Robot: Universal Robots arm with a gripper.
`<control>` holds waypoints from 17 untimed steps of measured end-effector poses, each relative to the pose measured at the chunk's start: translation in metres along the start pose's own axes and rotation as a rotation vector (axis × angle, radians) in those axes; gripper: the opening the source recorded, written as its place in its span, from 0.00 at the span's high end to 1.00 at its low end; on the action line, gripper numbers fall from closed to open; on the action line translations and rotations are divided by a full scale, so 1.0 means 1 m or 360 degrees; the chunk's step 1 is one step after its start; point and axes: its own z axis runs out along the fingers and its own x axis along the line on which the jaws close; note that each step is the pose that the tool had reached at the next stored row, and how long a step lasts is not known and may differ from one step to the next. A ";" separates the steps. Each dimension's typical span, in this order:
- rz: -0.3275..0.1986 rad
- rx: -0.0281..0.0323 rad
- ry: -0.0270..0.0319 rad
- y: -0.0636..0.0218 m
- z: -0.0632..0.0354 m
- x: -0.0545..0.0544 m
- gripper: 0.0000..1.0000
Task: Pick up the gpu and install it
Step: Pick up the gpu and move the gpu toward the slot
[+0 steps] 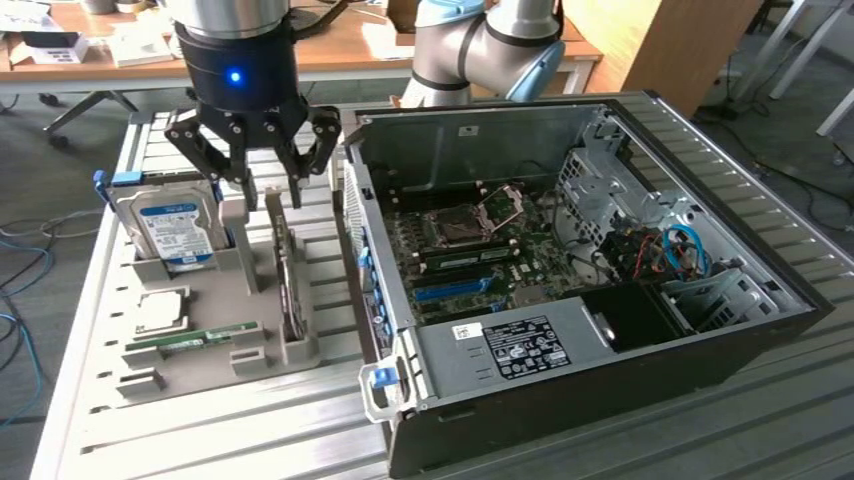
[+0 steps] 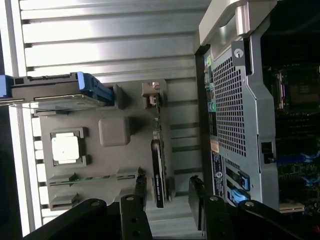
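A: Has the arm taken the gpu (image 1: 288,285) yet?

B: No. It stands on edge in the grey holder (image 1: 200,350) on the table (image 1: 200,440), beside the open computer case (image 1: 694,330). The pincer (image 1: 254,185) hangs just above it, fingers spread, gripping nothing.

A: And the install?

B: By the look of it, both pickup and install are left.

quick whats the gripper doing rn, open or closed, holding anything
Gripper: open, holding nothing, fingers spread above the gpu, which stands on edge in the grey holder tray.
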 end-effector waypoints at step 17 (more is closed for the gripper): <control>0.0000 0.00006 0.00000 -0.0014 0.0308 0.001 0.53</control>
